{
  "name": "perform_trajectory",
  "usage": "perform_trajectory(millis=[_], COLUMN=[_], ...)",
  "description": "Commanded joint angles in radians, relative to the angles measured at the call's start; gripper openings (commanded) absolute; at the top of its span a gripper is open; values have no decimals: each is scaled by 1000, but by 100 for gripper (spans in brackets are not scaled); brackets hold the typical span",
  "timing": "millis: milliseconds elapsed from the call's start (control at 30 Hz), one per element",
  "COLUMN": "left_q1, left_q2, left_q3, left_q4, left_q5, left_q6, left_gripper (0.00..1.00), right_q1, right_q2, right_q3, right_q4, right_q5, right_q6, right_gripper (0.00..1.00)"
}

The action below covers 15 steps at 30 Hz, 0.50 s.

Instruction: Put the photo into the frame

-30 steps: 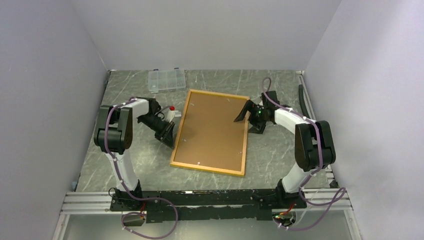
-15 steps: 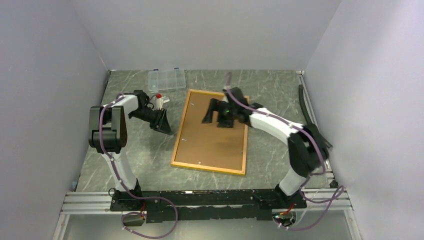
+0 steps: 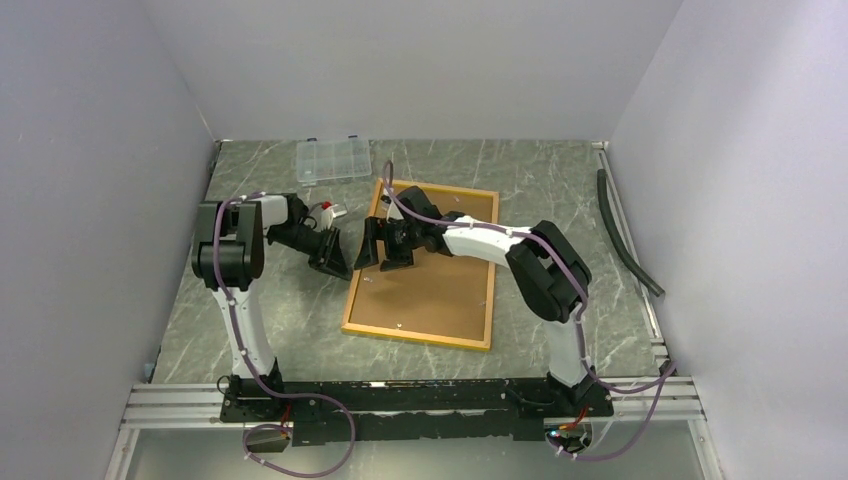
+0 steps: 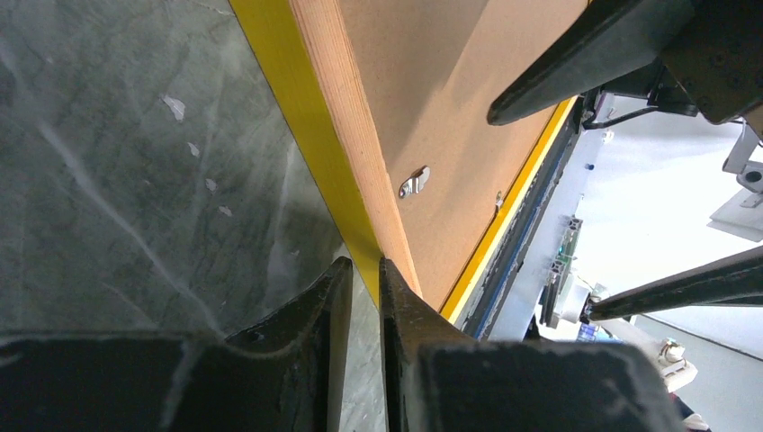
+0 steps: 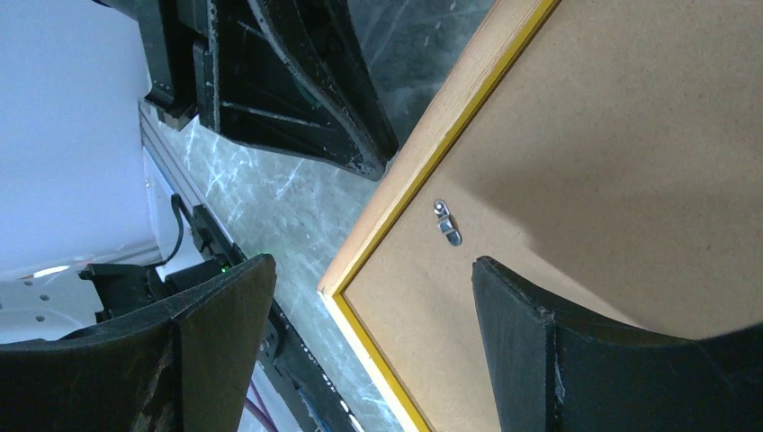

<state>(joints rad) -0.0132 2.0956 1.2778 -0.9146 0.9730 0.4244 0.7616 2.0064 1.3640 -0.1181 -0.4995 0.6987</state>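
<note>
The frame [image 3: 492, 280] lies back-up on the counter [image 3: 270, 320], board [image 3: 425, 285] in place and the photo out of view, so the step looks like opening the back. The right tool [image 5: 371, 265] is spread astride the left rim by a clip [image 5: 447, 221]. The left tool [image 4: 364, 270] is almost pressed together at that rim, its hold unclear; next, the clips probably need turning.

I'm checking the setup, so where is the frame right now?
In the top view the frame lies back up at mid-table, with the left gripper at its left edge and the right gripper over that edge.
</note>
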Motion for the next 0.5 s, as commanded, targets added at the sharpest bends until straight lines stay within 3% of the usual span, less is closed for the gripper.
perform_trajectory(millis=[0,467], left_q1=[-14,-18], left_q2=[13,6], left_q3=[26,18], left_q4=[-10,3], left_q5=[47,47], left_q6=[31,15], left_gripper=[21,14], right_q1=[2,12], right_q2=[32,107], right_q3=[63,70], right_q4=[65,82], right_q5=[-39,-63], right_q6=[-25,-42], right_gripper=[83,81])
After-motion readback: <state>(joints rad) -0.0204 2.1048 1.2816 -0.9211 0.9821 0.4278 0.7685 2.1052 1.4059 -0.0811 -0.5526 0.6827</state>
